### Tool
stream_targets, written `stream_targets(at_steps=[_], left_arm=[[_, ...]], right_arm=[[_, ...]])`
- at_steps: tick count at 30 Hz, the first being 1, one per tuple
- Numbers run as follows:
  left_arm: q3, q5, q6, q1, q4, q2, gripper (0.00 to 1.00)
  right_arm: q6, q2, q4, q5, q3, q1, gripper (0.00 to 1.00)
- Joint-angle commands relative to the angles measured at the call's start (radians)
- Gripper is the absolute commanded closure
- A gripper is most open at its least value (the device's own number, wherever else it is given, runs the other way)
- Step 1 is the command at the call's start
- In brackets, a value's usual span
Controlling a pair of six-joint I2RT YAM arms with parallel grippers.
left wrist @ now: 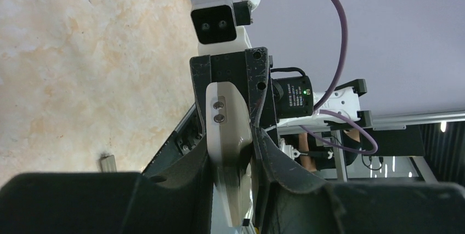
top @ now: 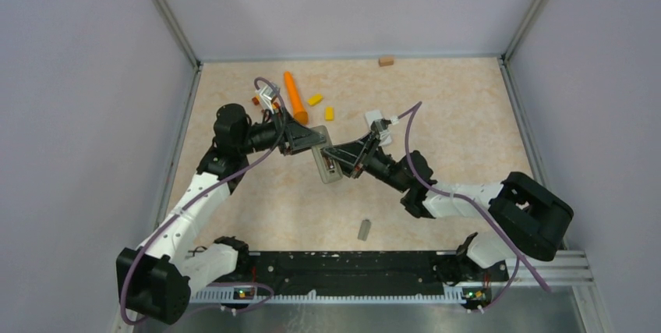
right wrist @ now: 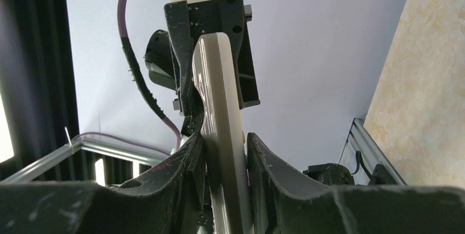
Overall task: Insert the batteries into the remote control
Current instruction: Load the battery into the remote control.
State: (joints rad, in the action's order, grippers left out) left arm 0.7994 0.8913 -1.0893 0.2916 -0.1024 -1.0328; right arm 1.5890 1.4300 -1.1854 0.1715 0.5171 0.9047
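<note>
The remote control (top: pixel 327 166), a slim beige-white body, hangs above the middle of the table, held edge-on by my left gripper alone. My left gripper (top: pixel 312 141) is shut on its far end; in the left wrist view the remote (left wrist: pixel 226 124) is clamped between the dark fingers of that gripper (left wrist: pixel 233 154). My right gripper (top: pixel 348 158) is part open around its near end; in the right wrist view the remote (right wrist: pixel 218 102) stands between that gripper's (right wrist: pixel 225 149) fingers. Batteries show in the remote's open compartment in the top external view.
A small grey flat piece (top: pixel 363 228) lies near the front. A white object (top: pixel 376 119) lies behind the right gripper. An orange carrot-like thing (top: pixel 295 97), two yellow blocks (top: pixel 315 100) and a brown block (top: pixel 386 61) lie at the back.
</note>
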Motion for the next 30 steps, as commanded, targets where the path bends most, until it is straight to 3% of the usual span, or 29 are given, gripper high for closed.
stream_targets(at_steps=[1, 5, 7, 11, 13, 19, 25, 28, 30], left_arm=[[0.057, -0.017, -0.043, -0.018, -0.08, -0.005, 1.0], [0.046, -0.012, -0.059, -0.022, -0.094, -0.008, 1.0], [0.038, -0.006, -0.055, -0.022, -0.1, -0.009, 1.0], [0.02, 0.022, 0.003, -0.025, -0.1, -0.009, 1.0], [0.012, 0.046, 0.061, -0.027, -0.094, -0.009, 1.0], [0.005, 0.095, 0.165, -0.029, -0.081, -0.001, 1.0], [0.01, 0.139, 0.218, -0.029, -0.089, 0.019, 1.0], [0.013, 0.15, 0.232, -0.029, -0.093, 0.03, 1.0], [0.017, 0.159, 0.239, -0.029, -0.099, 0.038, 1.0]], right_arm=[[-0.042, -0.003, -0.048, 0.07, -0.027, -0.001, 0.7], [-0.046, -0.002, -0.051, 0.065, -0.023, -0.002, 0.69], [-0.054, -0.004, -0.047, 0.065, -0.018, -0.003, 0.63], [-0.086, -0.025, -0.054, 0.056, -0.02, -0.014, 0.3], [-0.127, -0.047, -0.054, 0.06, -0.019, -0.027, 0.22], [-0.313, -0.147, 0.03, 0.088, -0.015, -0.057, 0.2], [-0.687, -0.211, 0.403, 0.158, 0.109, -0.057, 0.23], [-0.779, -0.224, 0.503, 0.156, 0.142, -0.056, 0.25], [-0.799, -0.227, 0.54, 0.146, 0.157, -0.056, 0.31]])
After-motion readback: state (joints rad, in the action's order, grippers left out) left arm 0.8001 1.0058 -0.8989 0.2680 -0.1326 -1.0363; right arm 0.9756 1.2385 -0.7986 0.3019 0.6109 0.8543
